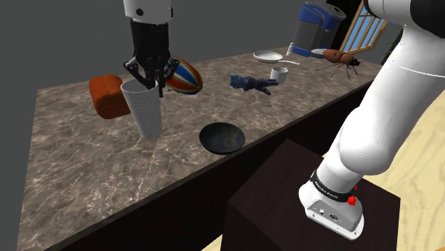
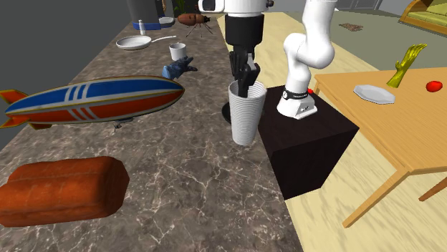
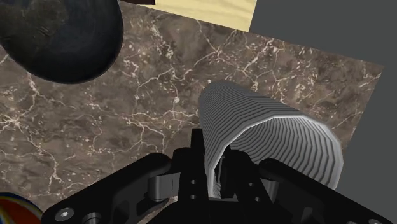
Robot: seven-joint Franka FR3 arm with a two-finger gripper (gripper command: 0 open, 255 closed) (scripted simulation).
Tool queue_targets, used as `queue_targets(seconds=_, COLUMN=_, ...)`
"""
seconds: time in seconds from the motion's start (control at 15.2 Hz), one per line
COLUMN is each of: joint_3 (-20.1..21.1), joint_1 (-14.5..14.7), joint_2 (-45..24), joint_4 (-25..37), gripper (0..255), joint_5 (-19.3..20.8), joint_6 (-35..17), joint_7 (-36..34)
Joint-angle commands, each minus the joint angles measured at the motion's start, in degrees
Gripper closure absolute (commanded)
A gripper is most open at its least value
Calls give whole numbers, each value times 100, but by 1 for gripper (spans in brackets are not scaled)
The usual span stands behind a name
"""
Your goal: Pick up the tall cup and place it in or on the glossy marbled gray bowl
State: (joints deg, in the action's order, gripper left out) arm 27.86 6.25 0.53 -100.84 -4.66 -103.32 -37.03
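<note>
The gripper (image 1: 151,84) (image 2: 247,83) (image 3: 216,156) hangs straight down over the rim of the tall cup (image 1: 145,108) (image 2: 246,114) (image 3: 273,137). Its fingers are set narrow: one sits inside the mouth and the other outside, with the ribbed wall clasped between them. The white cup is upright, its base clear of the brown marbled worktop (image 1: 71,164) (image 2: 186,186) (image 3: 127,121).

The dark glossy bowl (image 1: 222,137) (image 2: 226,113) (image 3: 60,38) lies near the cup. It is on the shoulder view's right, close to the worktop's front edge, and apart from the cup. In the second exterior view it is partly hidden behind the cup.

On the shoulder view's left, a red-brown loaf-shaped block (image 1: 108,95) (image 2: 61,190) lies just beside the cup. A striped toy airship (image 1: 184,76) (image 2: 93,99) lies behind the gripper.

Farther along the worktop are:
- a blue figure (image 1: 251,83) (image 2: 178,68)
- a small white mug (image 1: 278,74) (image 2: 177,51)
- a pale pan (image 1: 268,55) (image 2: 133,43)
- a brown ant-like model (image 1: 342,58) (image 2: 193,19)
- a blue and white machine (image 1: 317,25)

The arm rises from the dark stand (image 1: 299,200) (image 2: 308,143) beside the worktop.

In the second exterior view, a wooden table (image 2: 387,129) stands beyond the stand. It carries a white plate (image 2: 373,94), a yellow hand-shaped figure (image 2: 407,64) and a small red thing (image 2: 434,86).
</note>
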Motion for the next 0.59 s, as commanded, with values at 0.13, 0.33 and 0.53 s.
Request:
queue_targets(seconds=0.13, joint_3=-293, joint_1=-211, joint_2=845, joint_4=-716, gripper=255, joint_5=-390, joint_6=100, joint_7=596)
queue_targets(seconds=0.33, joint_3=-565, joint_1=-303, joint_2=1435, joint_4=-1193, gripper=255, joint_5=-586, joint_6=226, joint_7=1016)
queue_targets(seconds=0.53, joint_3=-861, joint_1=-370, joint_2=1974, joint_4=-1602, gripper=255, joint_5=-696, joint_6=392, joint_7=1413)
